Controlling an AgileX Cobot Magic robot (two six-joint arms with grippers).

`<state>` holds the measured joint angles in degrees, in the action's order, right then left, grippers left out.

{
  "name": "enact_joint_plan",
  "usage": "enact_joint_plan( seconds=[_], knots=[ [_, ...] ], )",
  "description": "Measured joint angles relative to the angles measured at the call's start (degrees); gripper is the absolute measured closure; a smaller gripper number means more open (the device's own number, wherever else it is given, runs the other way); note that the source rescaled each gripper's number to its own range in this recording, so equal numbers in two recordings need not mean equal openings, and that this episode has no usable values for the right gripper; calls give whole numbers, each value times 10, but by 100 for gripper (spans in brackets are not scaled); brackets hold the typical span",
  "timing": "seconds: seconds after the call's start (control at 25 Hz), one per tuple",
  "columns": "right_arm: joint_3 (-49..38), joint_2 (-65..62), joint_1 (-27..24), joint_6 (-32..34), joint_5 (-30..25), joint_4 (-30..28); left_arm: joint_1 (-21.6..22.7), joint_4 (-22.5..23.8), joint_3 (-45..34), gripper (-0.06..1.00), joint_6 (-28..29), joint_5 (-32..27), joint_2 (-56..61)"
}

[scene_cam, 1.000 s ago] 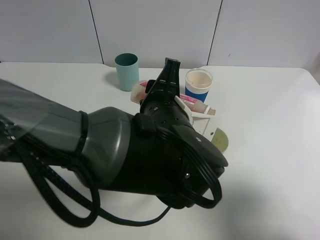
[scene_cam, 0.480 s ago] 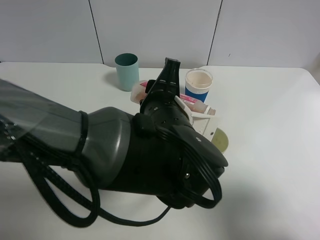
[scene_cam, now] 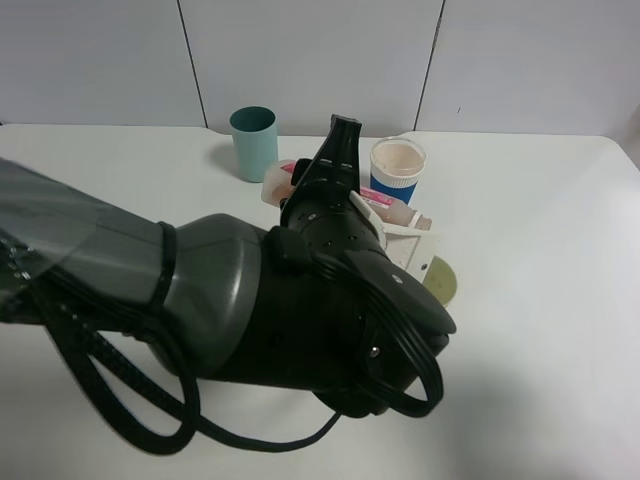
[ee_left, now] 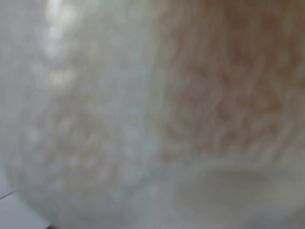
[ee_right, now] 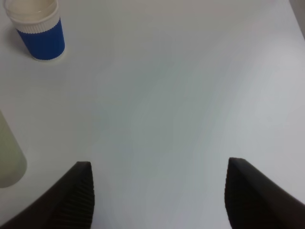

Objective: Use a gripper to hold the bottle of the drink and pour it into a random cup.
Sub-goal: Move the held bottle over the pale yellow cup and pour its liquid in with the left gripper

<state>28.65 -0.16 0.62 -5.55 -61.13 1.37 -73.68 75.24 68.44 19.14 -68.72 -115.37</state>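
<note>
The bottle (scene_cam: pixel 276 183) lies tipped on its side above the table, mostly hidden behind the big black left arm. Its red-and-white label and brownish end (scene_cam: pixel 388 208) show beside the black left gripper (scene_cam: pixel 398 232), which is shut on it. The left wrist view is a blur of the bottle wall (ee_left: pixel 86 124) with the brown drink (ee_left: pixel 224 86) inside. The pale yellowish-green cup (scene_cam: pixel 442 279) stands just below the gripper, half hidden by the arm, and also shows in the right wrist view as the cup (ee_right: pixel 7 160). My right gripper (ee_right: pixel 159 200) is open over bare table.
A teal cup (scene_cam: pixel 253 142) stands at the back. A white cup with a blue sleeve (scene_cam: pixel 398 170), (ee_right: pixel 36 28) stands behind the gripper. The left arm and its black cable (scene_cam: pixel 180 420) cover the front left of the white table (scene_cam: pixel 540 300).
</note>
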Motion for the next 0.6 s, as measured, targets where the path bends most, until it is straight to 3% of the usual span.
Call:
enact_joint_plan(
  seconds=[0.6],
  knots=[
    [0,0,0,0,0,0,0,19,0,93,-7,0,0]
  ],
)
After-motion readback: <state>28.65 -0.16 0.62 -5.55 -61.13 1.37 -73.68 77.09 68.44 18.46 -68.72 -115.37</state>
